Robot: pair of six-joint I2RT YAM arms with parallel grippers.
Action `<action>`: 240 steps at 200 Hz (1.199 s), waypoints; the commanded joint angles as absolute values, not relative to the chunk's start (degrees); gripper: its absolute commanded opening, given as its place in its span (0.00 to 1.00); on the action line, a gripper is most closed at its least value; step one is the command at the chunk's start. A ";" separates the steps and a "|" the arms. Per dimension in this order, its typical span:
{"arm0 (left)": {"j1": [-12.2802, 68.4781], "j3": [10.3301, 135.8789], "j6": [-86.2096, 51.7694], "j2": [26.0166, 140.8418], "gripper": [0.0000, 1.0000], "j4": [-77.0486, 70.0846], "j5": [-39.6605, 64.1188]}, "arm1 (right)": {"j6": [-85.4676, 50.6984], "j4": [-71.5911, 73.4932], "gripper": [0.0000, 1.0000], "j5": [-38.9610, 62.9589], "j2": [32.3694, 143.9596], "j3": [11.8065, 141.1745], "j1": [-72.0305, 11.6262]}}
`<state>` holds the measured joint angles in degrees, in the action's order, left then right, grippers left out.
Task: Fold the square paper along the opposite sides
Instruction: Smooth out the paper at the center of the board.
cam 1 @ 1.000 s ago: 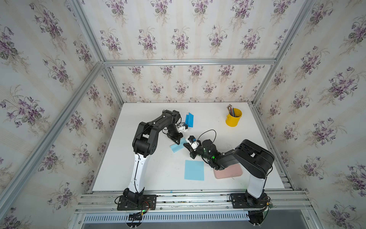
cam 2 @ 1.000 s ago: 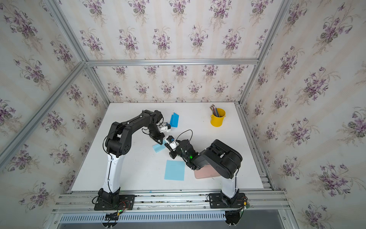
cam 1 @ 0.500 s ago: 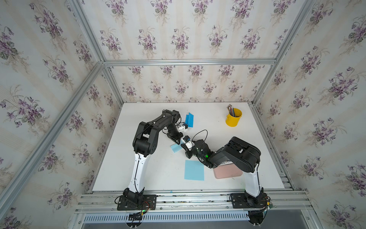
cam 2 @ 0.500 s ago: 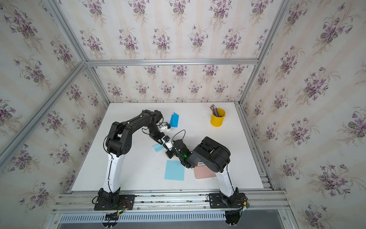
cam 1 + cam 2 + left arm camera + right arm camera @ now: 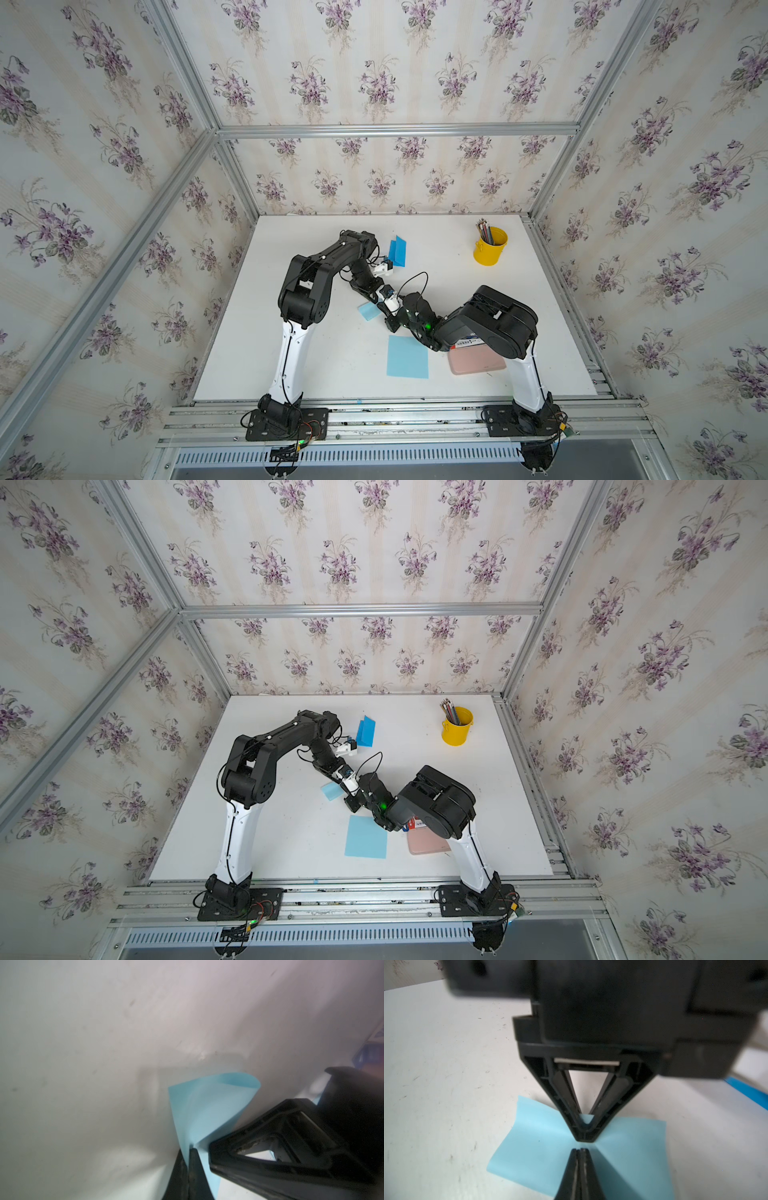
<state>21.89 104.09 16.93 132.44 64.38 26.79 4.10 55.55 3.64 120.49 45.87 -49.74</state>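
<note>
"Pressing the fold flat is taken to be the step in hand?"

"So it is judged. The small pale-blue paper (image 5: 368, 311) is seen in the middle of the table (image 5: 291, 365), where both arms meet. In the left wrist view it is shown bent over into a rounded loop, not yet a sharp crease."

"And how are the grippers set?"

"The left gripper (image 5: 586, 1139) is closed to a point and planted on the paper's middle; wrinkles are seen fanning out from it. The right gripper (image 5: 579, 1150) is closed as well, tip to tip with it, just beside. Whether a layer of paper is nipped in either cannot be told; nothing is clearly held."

"What is called for next?"

"The loop is thought to need flattening: one tip pressed down as an anchor while the other is drawn along the fold line, with the two opposite edges matched. So light a sheet could be dragged or skewed if too much sideways force is used."

"Is anything in the way?"

"Nothing is seen to be. The larger blue sheet (image 5: 407, 357) and the pink pad (image 5: 478, 361) are lying nearer the front, apart from the work. The yellow cup (image 5: 490, 249) of pencils and a darker folded paper (image 5: 397, 251) are set at the back."
</note>
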 commanded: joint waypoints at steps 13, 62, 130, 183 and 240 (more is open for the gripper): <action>21.92 104.04 16.36 132.89 0.00 64.73 25.44 | 4.50 55.03 0.00 2.64 121.35 47.14 -49.79; 21.88 104.21 15.74 133.46 0.00 64.61 24.60 | 4.28 52.62 0.00 1.55 122.96 46.96 -50.26; 21.71 105.13 14.16 134.91 0.00 64.38 20.83 | 6.50 51.67 0.00 -1.75 118.28 41.33 -51.75; 21.76 105.16 13.98 134.65 0.00 63.90 20.84 | 5.54 53.14 0.00 -2.78 115.91 36.75 -52.03; 21.88 104.82 13.23 134.03 0.00 63.40 21.13 | 8.70 56.01 0.00 0.00 110.06 38.83 -52.03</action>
